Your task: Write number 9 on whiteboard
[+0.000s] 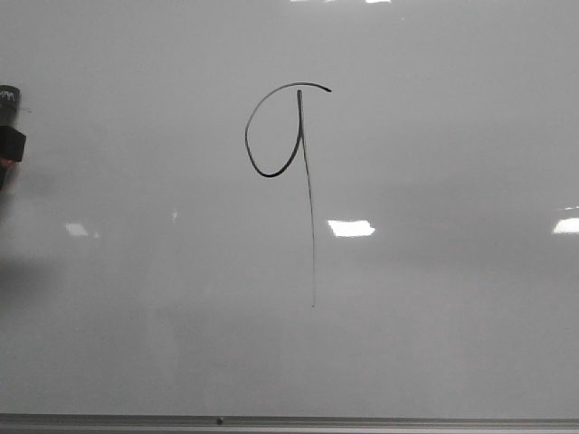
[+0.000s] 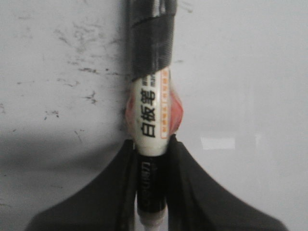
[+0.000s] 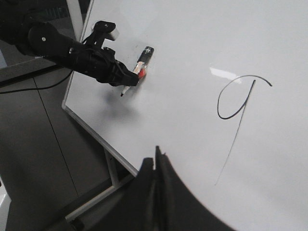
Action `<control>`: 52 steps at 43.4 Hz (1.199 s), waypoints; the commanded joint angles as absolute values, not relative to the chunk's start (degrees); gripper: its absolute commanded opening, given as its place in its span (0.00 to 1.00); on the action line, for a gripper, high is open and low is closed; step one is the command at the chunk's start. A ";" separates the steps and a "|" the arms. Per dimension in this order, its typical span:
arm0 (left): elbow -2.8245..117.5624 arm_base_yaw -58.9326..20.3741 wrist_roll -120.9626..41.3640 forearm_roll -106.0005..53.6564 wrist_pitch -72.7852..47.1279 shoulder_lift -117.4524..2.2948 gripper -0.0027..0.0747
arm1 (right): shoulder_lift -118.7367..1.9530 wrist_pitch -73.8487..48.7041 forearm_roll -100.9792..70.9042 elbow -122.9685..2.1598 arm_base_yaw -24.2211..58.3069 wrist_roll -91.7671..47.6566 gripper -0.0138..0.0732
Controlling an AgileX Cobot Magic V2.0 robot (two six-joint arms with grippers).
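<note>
Whiteboard (image 1: 452,344): large glossy pale grey board, fills the front view, thin grey metal frame edge along the bottom. The right wrist view shows it mounted on a pale stand (image 3: 113,168), with grey floor (image 3: 33,154) beyond the frame. Bright rectangular light reflections on the surface.

Left arm (image 3: 57,48): black, reaching in over the board's frame edge, well apart from the number 9. In the front view only a bit of it shows at the left border.

Number 9 (image 1: 298,154): thin black marker line near the middle of the whiteboard. Open oval loop on top, gap at the upper right. Long axis runs top to bottom of the board; the tail drops from the loop's right side, nearly straight, leaning slightly right, thinning and fading toward the frame edge.

Left gripper (image 2: 153,192): clamped on a whiteboard marker (image 2: 151,110). White barrel with black Chinese print and an orange band, black tape wrapped at the far end. In the right wrist view the marker tip is at or just off the board; cannot tell if it touches.

Right gripper (image 3: 156,192): fingers pressed together, nothing between them, off the board near the 9's tail end.
</note>
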State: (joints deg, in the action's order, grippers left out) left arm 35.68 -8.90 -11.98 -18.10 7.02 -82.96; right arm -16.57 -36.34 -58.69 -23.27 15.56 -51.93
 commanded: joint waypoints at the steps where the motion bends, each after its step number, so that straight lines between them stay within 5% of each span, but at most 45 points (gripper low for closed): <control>1: 37.30 -9.30 -11.53 -18.69 11.30 -82.25 0.03 | -17.06 -33.66 -61.28 -24.70 15.14 -52.00 0.09; 37: 37.30 -9.30 -11.53 -18.69 11.30 -82.13 0.60 | -17.06 -33.44 -61.28 -24.70 15.14 -52.00 0.09; 52: 34.11 -9.30 -11.53 -18.69 8.99 -67.41 0.62 | -17.06 -33.41 -61.28 -24.70 15.14 -52.00 0.08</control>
State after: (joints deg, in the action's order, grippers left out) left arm 34.35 -8.90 -11.98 -18.35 5.76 -73.90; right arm -16.57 -36.20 -58.69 -23.27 15.56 -51.83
